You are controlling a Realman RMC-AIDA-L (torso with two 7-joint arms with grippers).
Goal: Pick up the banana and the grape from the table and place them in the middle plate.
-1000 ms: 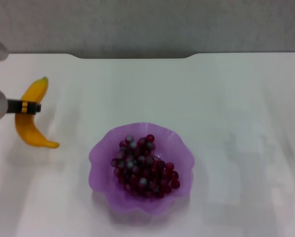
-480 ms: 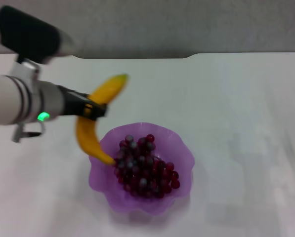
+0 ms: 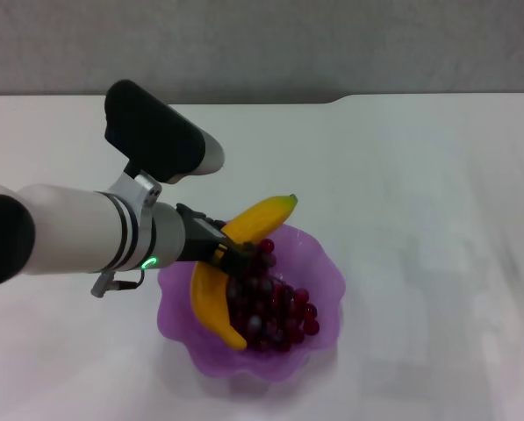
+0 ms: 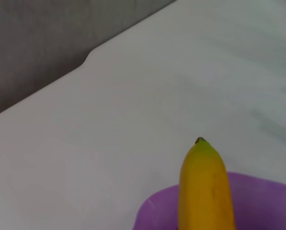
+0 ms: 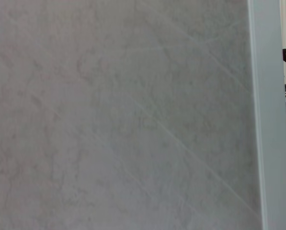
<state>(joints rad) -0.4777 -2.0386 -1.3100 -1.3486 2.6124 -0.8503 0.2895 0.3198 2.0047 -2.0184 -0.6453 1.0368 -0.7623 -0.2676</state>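
Note:
My left gripper (image 3: 229,252) is shut on the banana (image 3: 211,303) and holds it over the left side of the purple middle plate (image 3: 325,272). The banana's lower end reaches into the plate beside the grape bunch (image 3: 275,303), which lies in the plate. The banana's tip (image 4: 203,182) and the plate's rim (image 4: 154,206) also show in the left wrist view. My right gripper is out of view; only a dark sliver shows at the head view's right edge.
The white table (image 3: 419,175) spreads around the plate. Its far edge meets a grey wall (image 3: 332,44). The right wrist view shows mostly a grey surface (image 5: 119,115).
My left arm has carried the banana from the table's left side rightwards to over the plate, and its lower end now sits lower, inside the plate by the grapes.

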